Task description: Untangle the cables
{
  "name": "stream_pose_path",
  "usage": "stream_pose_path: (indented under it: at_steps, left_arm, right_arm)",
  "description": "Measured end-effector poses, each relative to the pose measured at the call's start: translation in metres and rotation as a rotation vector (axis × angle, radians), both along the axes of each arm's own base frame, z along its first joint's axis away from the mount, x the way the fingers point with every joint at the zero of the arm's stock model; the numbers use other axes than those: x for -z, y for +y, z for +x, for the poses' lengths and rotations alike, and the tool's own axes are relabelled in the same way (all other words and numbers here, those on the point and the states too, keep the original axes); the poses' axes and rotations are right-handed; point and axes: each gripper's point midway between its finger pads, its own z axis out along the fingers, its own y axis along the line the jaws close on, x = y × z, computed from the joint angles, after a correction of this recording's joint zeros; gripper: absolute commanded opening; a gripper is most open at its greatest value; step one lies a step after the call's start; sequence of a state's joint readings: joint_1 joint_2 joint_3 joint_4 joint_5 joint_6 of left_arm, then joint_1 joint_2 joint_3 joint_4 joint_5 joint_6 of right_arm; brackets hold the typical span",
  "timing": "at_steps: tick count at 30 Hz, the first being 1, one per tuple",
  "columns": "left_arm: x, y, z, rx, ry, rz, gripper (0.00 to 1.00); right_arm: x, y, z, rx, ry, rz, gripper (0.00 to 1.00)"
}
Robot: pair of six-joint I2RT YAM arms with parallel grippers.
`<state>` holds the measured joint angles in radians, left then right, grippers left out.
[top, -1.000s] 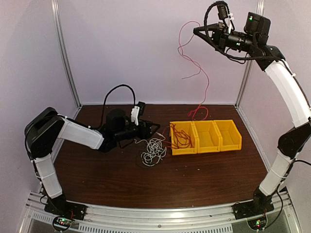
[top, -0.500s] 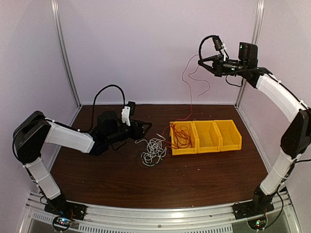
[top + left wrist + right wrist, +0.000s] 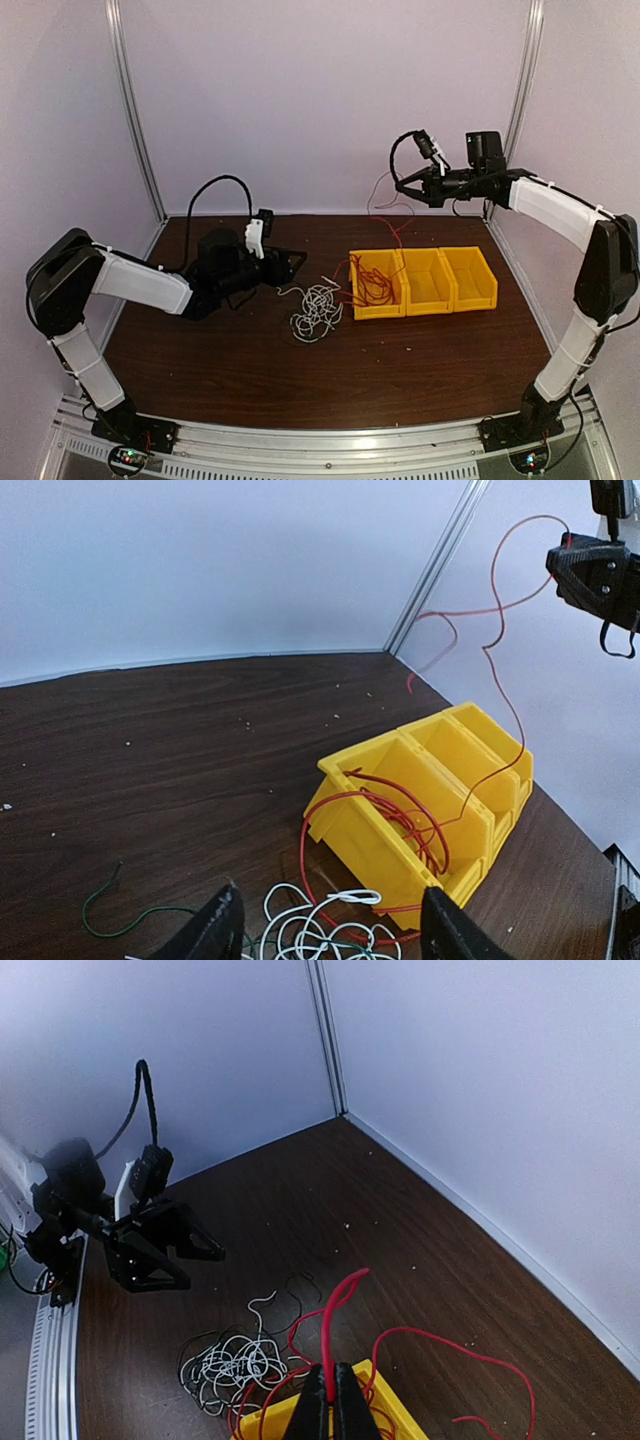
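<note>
In the left wrist view the white cable loops (image 3: 340,896) run off the bottom edge. The right wrist view crops the yellow bin (image 3: 400,1422).

Red cable (image 3: 330,1345). White cable (image 3: 318,310) grey-tinged, 8 o'clock of yellow bins (image 3: 470,297). Table (image 3: 300,380) dark brown woodgrain. Arms (image 3: 150,282) white shells, black joints. Walls (image 3: 300,100) pale lilac.

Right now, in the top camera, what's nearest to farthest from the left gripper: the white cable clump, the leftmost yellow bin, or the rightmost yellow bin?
1. white cable clump, just right of the left gripper.
2. leftmost yellow bin, farther right.
3. rightmost yellow bin, far right.
</note>
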<state>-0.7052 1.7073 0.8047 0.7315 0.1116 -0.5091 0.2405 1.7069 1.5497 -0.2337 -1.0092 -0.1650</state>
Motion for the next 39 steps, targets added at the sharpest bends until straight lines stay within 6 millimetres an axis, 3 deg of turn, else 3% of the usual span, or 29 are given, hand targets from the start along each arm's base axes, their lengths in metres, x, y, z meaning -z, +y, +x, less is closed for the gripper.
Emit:
stream_pose_path:
  at_steps: [9,17,22,29,34,39]
  left_arm:
    - [0.008,0.006,0.002,-0.015,0.015,0.011,0.61]
    - [0.015,0.009,0.005,-0.024,0.031,0.015,0.61]
    - [0.015,0.010,0.006,-0.028,0.035,0.013,0.61]
    - [0.020,0.011,0.008,-0.034,0.053,0.009,0.61]
    - [0.049,0.005,0.007,-0.012,0.118,0.034,0.62]
    - [0.102,-0.009,0.006,0.049,0.256,0.093,0.62]
  right_arm:
    - [0.071,0.012,-0.022,-0.059,0.108,-0.111,0.00]
    - [0.124,0.019,-0.020,-0.059,0.200,-0.187,0.00]
    - [0.169,0.025,-0.016,-0.037,0.275,-0.266,0.00]
    - [0.218,0.045,-0.024,-0.018,0.311,-0.424,0.00]
    - [0.233,0.046,-0.019,0.039,0.296,-0.519,0.00]
    - [0.234,0.034,-0.008,0.109,0.277,-0.579,0.11]
